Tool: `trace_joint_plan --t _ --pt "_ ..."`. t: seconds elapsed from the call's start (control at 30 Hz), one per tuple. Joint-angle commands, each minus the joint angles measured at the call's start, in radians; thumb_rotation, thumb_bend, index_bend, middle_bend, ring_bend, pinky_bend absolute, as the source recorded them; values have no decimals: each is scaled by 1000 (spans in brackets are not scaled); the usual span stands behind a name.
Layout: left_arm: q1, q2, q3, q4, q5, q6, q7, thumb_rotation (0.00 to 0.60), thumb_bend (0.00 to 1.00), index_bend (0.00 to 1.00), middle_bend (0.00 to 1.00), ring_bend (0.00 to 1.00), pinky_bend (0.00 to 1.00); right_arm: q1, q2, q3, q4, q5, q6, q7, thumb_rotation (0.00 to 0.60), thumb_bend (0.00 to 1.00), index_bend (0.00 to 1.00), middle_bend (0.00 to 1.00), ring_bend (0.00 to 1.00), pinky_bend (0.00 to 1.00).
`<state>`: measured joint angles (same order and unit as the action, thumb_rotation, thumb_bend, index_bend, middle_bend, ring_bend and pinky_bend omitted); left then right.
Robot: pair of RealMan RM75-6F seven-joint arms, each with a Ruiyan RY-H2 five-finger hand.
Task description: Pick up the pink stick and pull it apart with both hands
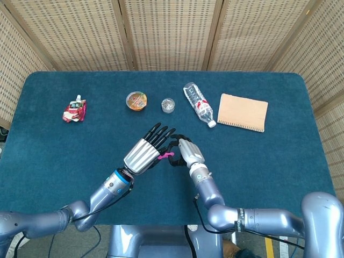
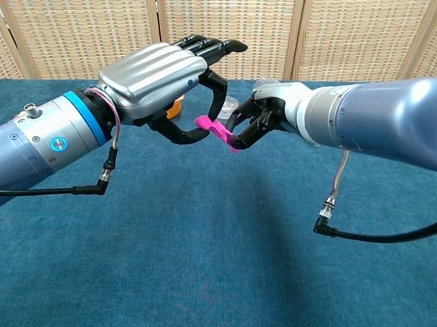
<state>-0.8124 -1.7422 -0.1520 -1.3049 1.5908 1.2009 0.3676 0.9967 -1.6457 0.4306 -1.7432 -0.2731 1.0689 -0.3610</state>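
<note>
While above table, both hands (image 2: 153, 79) (image 2: 267, 118) pinch pink stick (image 2: 218, 132).

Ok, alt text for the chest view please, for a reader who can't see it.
Two robot hands meet above a blue table, the left hand and right hand each pinching one end of a short pink stick held between them. A woven screen stands behind.

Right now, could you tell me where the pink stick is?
The pink stick is off the table, held between the left hand and the right hand, near the middle of both views, nearer the robot than the water bottle.
</note>
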Motion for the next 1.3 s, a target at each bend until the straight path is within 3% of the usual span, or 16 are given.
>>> trace_joint_plan --t 0.03,0.67,1.3 --pt "1 2 -1 0 -2 1 0 600 650 821 0 0 0 -2 3 0 0 0 -1 2 600 632 669 213 0 0" --pt "36 79 -15 1 -29 33 1 600 652 828 0 0 0 -31 51 0 -11 -10 -13 28 600 633 670 215 0 0" --pt "100 242 -45 -36 -69 92 -17 600 654 829 0 0 0 -82 128 -18 -48 -33 -23 69 600 633 671 215 0 0"
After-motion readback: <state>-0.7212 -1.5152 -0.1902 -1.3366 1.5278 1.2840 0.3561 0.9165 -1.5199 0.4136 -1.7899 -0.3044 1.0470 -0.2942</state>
